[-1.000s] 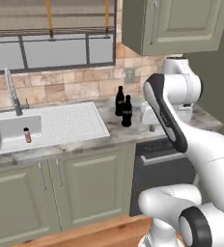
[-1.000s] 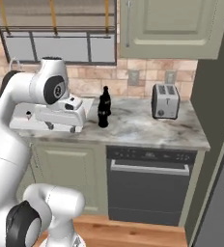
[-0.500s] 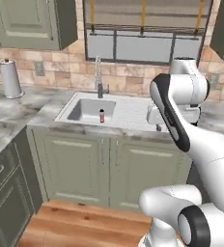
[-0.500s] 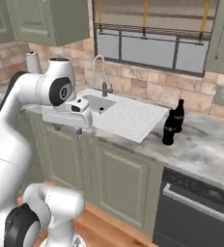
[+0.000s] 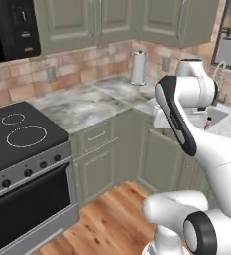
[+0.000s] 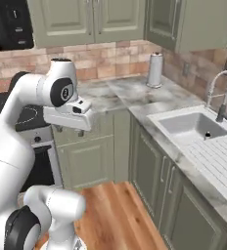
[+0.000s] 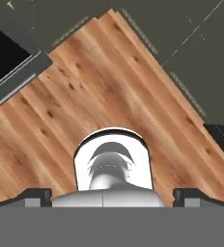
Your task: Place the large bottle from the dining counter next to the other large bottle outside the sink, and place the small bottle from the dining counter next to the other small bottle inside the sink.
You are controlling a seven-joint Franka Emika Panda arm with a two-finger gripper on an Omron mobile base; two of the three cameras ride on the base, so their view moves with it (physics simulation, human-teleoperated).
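Here we find the gripper (image 7: 112,195) spread wide and empty over the wood floor (image 7: 109,96). One small bottle (image 6: 207,135) stands in the sink (image 6: 184,119), far right; we judge placing unfinished.

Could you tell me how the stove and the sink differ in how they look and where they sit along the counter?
The stove has a flat black glass top with ring-marked burners, while the sink is a pale recessed basin with a ribbed draining board beside it. The stove has a row of knobs on its front; the sink has a curved metal faucet at its back. The stove stands at the left end, the sink at the right, past the corner. Both are set among green cabinets.
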